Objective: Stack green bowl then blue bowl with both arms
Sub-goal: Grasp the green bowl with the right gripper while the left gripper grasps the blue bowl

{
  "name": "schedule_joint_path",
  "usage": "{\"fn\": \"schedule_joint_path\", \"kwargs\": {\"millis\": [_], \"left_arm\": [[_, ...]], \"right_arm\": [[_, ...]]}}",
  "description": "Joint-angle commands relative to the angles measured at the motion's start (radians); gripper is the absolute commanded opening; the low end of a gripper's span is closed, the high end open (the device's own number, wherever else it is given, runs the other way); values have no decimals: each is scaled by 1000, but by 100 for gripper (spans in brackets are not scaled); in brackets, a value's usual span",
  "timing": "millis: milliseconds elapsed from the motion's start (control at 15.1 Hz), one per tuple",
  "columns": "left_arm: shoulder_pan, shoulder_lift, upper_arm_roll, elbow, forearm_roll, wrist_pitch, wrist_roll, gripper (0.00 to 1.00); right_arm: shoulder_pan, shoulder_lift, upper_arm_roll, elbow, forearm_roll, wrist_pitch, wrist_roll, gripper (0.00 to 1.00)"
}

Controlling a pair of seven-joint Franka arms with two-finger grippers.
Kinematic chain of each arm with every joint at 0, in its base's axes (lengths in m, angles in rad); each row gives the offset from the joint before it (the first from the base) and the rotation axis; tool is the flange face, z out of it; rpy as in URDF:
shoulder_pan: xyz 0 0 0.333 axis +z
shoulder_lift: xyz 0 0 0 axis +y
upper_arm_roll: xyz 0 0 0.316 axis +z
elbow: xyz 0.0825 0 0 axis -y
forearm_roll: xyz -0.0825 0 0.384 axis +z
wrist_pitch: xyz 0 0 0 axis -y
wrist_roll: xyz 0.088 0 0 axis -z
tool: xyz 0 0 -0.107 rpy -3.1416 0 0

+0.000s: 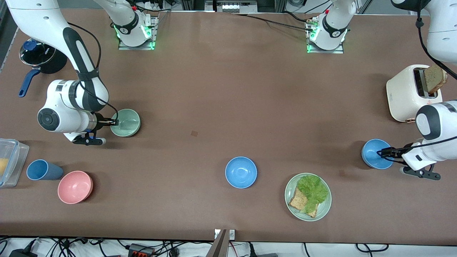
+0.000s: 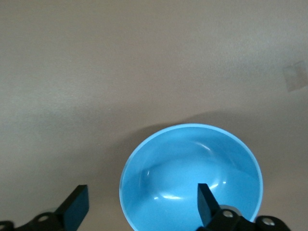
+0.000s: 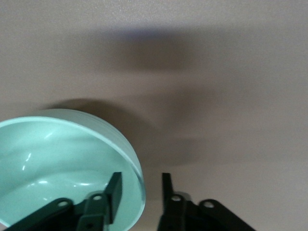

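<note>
Lettuce and bread sit on a green plate (image 1: 323, 208) at the table's (image 1: 228, 107) camera-side edge. Just beside it, toward the right arm's end, is a blue bowl (image 1: 241, 172) standing alone on the brown surface.

A second blue bowl (image 1: 375, 154) lies toward the left arm's end, a little farther from the camera than the plate. The left gripper (image 1: 382, 152) is at this bowl's rim. In the left wrist view its fingers (image 2: 207, 204) are spread wide, one inside the bowl (image 2: 190, 175) and the other outside on the table side, so the rim sits between them unclenched.

At the right arm's end, the green bowl (image 1: 125, 122) rests on the table, farther from the camera than the pink bowl (image 1: 75, 186) and blue cup (image 1: 43, 170). The right gripper (image 1: 113, 122) straddles its rim. The right wrist view shows one finger (image 3: 114, 195) inside the bowl (image 3: 62, 163) and the other just outside, a narrow gap remaining, not yet pinched.

A white toaster (image 1: 410, 93) holding a slice of bread stands near the left arm. A dark pot (image 1: 41, 55) with a blue handle sits near the right arm, and a clear container (image 1: 10, 162) lies beside the blue cup.
</note>
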Motion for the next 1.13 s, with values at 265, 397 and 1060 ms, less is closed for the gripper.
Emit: {"fn": "schedule_joint_path", "kwargs": {"millis": [265, 397, 1060], "left_arm": [[54, 56, -19, 30, -51, 65, 162, 81], [54, 62, -19, 27, -55, 65, 163, 73], [78, 56, -21, 15, -148, 25, 150, 5]], "right_arm": [[116, -21, 3, 78, 15, -50, 0, 0], [199, -15, 6, 159, 18, -87, 3, 0], [627, 168, 9, 383, 265, -82, 434, 0]]}}
